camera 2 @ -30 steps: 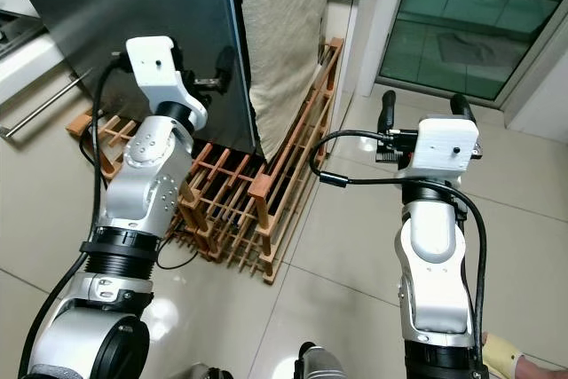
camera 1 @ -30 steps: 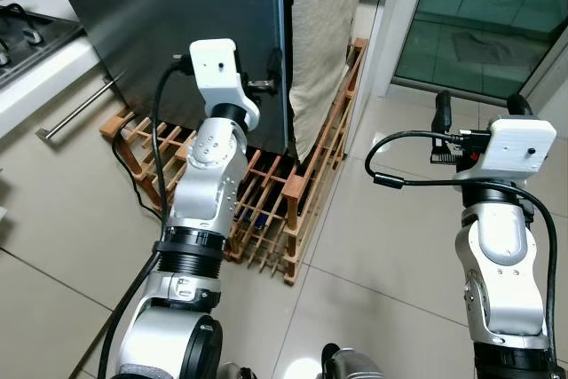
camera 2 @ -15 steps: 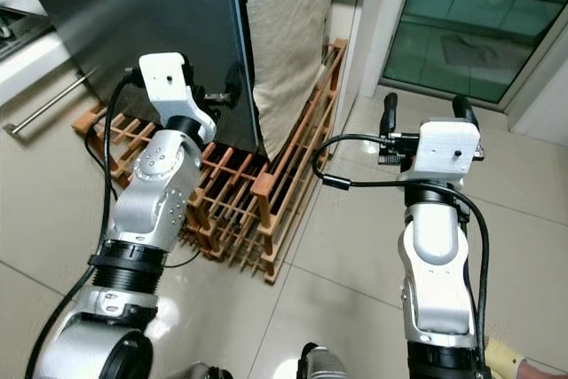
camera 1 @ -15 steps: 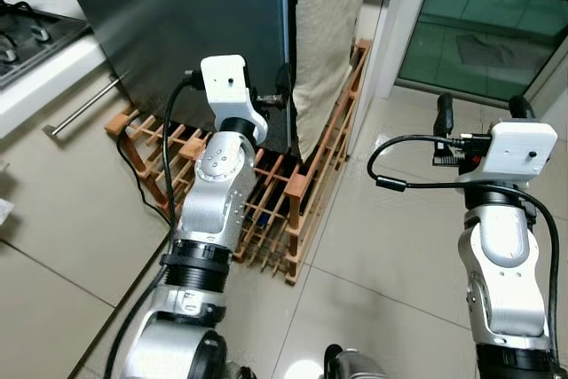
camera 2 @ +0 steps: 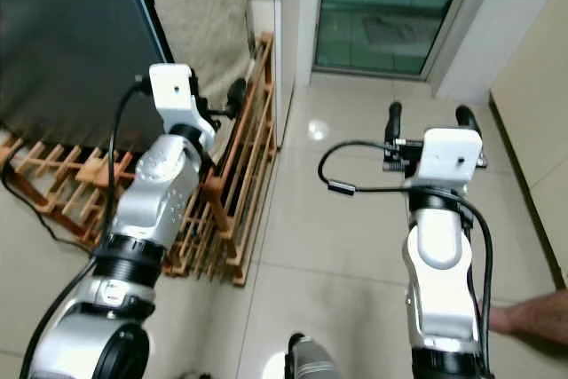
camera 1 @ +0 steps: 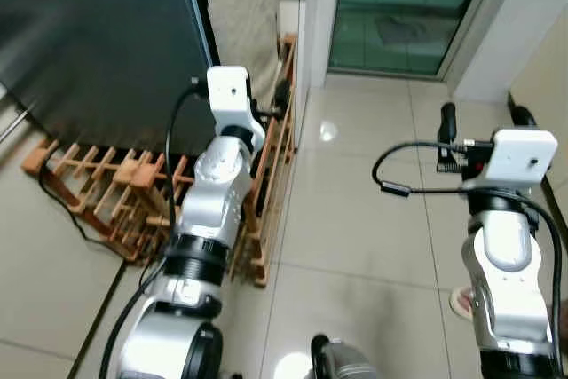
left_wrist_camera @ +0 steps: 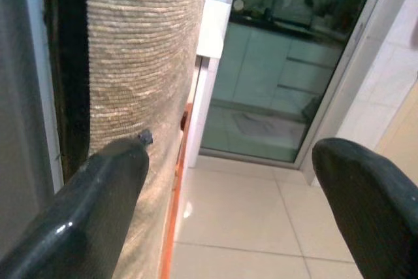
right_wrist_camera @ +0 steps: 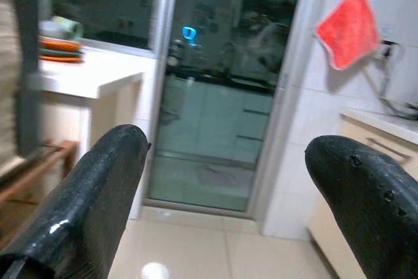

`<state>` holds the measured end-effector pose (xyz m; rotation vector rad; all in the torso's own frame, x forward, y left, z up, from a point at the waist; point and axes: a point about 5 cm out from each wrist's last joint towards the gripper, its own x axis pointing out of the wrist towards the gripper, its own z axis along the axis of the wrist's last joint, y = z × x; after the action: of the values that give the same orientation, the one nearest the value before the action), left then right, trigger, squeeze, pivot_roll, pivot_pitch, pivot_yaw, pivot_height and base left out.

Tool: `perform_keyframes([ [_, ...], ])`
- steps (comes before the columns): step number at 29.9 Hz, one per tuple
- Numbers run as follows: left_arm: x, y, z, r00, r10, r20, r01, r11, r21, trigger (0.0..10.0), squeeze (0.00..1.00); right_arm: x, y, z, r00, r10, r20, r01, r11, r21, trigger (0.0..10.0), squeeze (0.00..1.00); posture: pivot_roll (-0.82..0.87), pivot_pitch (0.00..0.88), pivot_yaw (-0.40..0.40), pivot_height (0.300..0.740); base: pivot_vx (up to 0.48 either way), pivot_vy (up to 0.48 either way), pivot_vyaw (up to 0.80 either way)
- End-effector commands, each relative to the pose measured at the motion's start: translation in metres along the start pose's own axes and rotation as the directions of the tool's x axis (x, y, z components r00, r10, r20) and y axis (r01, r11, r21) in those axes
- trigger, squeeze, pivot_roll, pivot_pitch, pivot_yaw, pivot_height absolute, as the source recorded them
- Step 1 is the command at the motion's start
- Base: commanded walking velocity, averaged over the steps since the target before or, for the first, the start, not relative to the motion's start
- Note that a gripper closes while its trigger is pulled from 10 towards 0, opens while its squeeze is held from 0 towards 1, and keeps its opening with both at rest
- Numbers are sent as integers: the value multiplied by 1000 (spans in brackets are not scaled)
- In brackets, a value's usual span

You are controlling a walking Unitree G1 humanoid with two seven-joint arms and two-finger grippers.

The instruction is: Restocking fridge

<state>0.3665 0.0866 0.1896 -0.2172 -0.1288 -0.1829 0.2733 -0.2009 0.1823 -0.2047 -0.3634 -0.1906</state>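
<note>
Two grippers are in front of me, both empty. At far left stands the fridge (camera 1: 98, 33), a dark tall panel, its door shut as far as I can judge; it is the task's target. A low wooden rack (camera 1: 106, 193) runs along its foot, and I cannot make out anything stored in its slots. A dark cable (camera 1: 62, 210) trails across the rack's left end.

My left gripper (left_wrist_camera: 228, 207) is raised beside the fridge's right edge, just next to a beige woven cloth (camera 1: 235, 6) that hangs there. The left wrist view shows both black fingers (left_wrist_camera: 98, 194) spread wide with the cloth's edge, the rack, the glass door and tiled floor (camera 1: 355, 210) in view between them; they hold nothing.

Step in hand, by my judgement: approach, before the door is opened. No stock item is carried. The next move calls for bringing the left fingers to the door's edge, where I cannot see a handle, and closing on it without catching the cloth.

Further right, a glass door (camera 1: 399, 6) closes off the next room. My right gripper (camera 1: 484, 117) is held out over the floor, well apart from the fridge, fingers likewise wide and bare. A white counter (right_wrist_camera: 85, 80) in the right wrist view bears a stack of plates (right_wrist_camera: 62, 37); a red cloth (right_wrist_camera: 346, 27) hangs on the wall.
</note>
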Motion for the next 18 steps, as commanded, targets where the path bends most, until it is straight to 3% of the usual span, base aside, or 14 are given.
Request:
perform_keyframes([
  [1, 3, 20, 4, 991, 134, -5, -134, 989, -66, 10000, 0, -1, 2, 1, 1000, 14, 14, -14, 1000, -2, 10000, 271, -244, 67, 52, 732, 0, 0, 0],
  [6, 4, 26, 17, 980, 192, 50, -185, 976, -112, 10000, 0, -1, 2, 2, 1000, 10, 17, -10, 1000, -2, 10000, 271, -249, 73, 57, 732, 0, 0, 0],
  [9, 2, 19, 29, 988, 115, 100, -104, 989, -104, 10000, 0, -3, 1, 3, 1000, 6, 20, -6, 1000, -6, 10000, 271, -254, 78, 60, 732, 0, 0, 0],
  [13, -5, 17, 27, 993, 79, 86, -71, 993, -89, 10000, 0, -4, -1, 3, 1000, 6, 16, -6, 1000, -11, 10000, 271, -251, 86, 58, 732, 0, 0, 0],
  [15, -15, 12, 16, 998, 59, 4, -58, 986, -156, 10000, 0, -6, -2, 1, 1000, 8, 6, -7, 1000, -16, 10000, 275, -244, 93, 53, 732, 0, 0, 0],
  [18, -20, 3, 15, 1000, 19, 25, -16, 991, -135, 10000, 0, -7, -2, -1, 1000, 10, 0, -10, 1000, -16, 10000, 267, -241, 96, 50, 732, 0, 0, 0],
])
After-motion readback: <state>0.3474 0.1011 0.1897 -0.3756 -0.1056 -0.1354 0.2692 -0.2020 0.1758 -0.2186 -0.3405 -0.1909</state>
